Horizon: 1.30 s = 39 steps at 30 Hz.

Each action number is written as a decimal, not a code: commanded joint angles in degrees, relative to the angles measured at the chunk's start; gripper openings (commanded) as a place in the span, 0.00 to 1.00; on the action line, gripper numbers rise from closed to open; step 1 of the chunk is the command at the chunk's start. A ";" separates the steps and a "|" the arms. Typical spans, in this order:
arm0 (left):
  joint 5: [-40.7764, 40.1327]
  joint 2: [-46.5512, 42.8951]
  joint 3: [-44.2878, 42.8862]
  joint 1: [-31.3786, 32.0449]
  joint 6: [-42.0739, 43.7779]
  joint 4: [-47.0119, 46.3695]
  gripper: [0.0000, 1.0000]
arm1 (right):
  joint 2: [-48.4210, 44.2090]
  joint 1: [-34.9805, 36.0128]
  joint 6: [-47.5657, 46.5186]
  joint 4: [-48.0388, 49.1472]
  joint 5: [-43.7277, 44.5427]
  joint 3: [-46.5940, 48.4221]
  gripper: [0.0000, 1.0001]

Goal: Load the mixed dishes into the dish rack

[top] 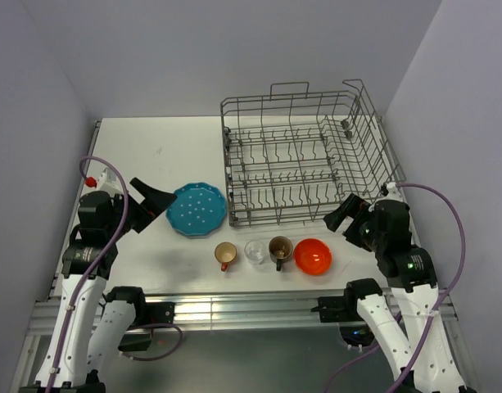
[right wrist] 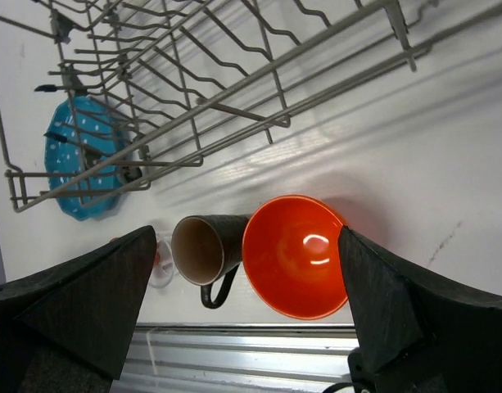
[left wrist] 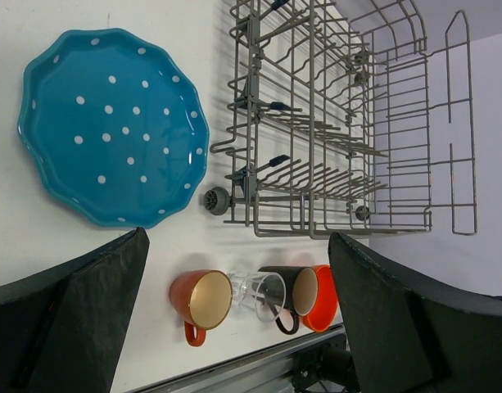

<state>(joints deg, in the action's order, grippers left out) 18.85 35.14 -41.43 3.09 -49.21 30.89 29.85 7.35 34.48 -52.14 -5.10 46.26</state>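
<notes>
The teal dotted plate (top: 197, 209) lies flat left of the grey wire dish rack (top: 304, 155). In a row near the front edge stand the small orange cup (top: 225, 255), clear glass (top: 254, 250), dark brown mug (top: 280, 249) and orange-red bowl (top: 313, 256). The rack holds no dishes. My left gripper (top: 151, 203) is open and empty, raised left of the plate. My right gripper (top: 342, 219) is open and empty, above and right of the bowl. The left wrist view shows the plate (left wrist: 111, 127), cup (left wrist: 203, 300) and rack (left wrist: 341, 123); the right wrist view shows the bowl (right wrist: 296, 255) and mug (right wrist: 208, 246).
The rack stands at the table's back right, close to the right wall. A metal rail (top: 234, 309) runs along the table's front edge just below the row of dishes. White tabletop (top: 152, 147) stretches left of the rack.
</notes>
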 commanded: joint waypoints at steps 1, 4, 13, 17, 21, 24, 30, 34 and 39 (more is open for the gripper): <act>0.40 -0.07 -1.19 0.07 0.43 -0.66 0.99 | -0.23 0.29 5.15 -4.10 3.01 2.78 1.00; -0.57 0.28 -1.99 0.07 1.13 0.74 0.99 | 2.32 0.29 6.99 -6.47 1.41 2.61 1.00; 0.48 0.81 -1.29 0.07 2.63 0.75 0.99 | -0.75 0.29 11.14 -9.20 2.38 -2.31 1.00; 1.45 0.73 -0.85 0.07 2.63 0.48 0.99 | 0.38 0.29 11.40 -11.40 4.05 -3.72 0.99; 2.33 -0.06 0.29 0.07 1.93 -0.39 0.99 | 0.39 0.29 12.10 -12.11 4.14 -5.39 0.95; 2.68 -0.07 0.39 0.07 1.92 -0.75 0.99 | -0.05 0.29 12.71 -11.84 4.57 -7.15 0.91; 2.94 0.99 0.30 0.07 2.45 -0.83 0.99 | -0.58 0.47 14.03 -9.65 3.87 -11.19 0.85; 3.73 1.60 0.82 0.07 2.37 -1.71 0.99 | 0.21 1.17 14.47 -8.07 5.02 -14.08 0.84; 4.35 1.78 1.61 0.07 2.01 -2.68 0.98 | 1.44 3.36 15.88 -5.87 6.41 -16.20 0.80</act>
<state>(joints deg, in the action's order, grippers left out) 21.63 37.08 -40.16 3.09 -47.70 30.87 30.02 9.13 48.75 -60.60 -1.34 31.03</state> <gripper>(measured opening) 0.986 0.801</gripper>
